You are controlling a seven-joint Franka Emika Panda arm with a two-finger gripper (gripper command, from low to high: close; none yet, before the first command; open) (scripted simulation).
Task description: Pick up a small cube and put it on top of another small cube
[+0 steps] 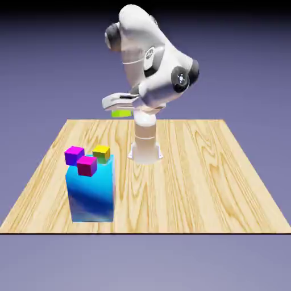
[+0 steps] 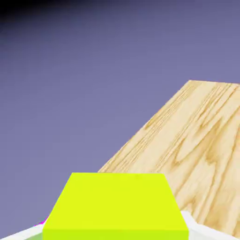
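Observation:
A tiny lime cube [image 1: 121,113] hangs in the air near the table's far edge, just to the exterior view's left of the robot's base, and my gripper [image 1: 120,110] is shut on it. In the hand view the lime cube [image 2: 117,204] fills the bottom middle and hides both fingertips. White hand parts show at its lower corners. A golden-yellow cube [image 1: 102,152] and two magenta cubes [image 1: 74,154] [image 1: 87,165] rest on top of the big blue block [image 1: 91,192]. No second lime cube shows in either view.
The blue block stands on the wooden table [image 1: 193,187] toward the exterior view's front left. The robot's white base column [image 1: 144,142] rises at the far middle. Beyond the held cube, the hand view shows the table [image 2: 201,140] and the backdrop.

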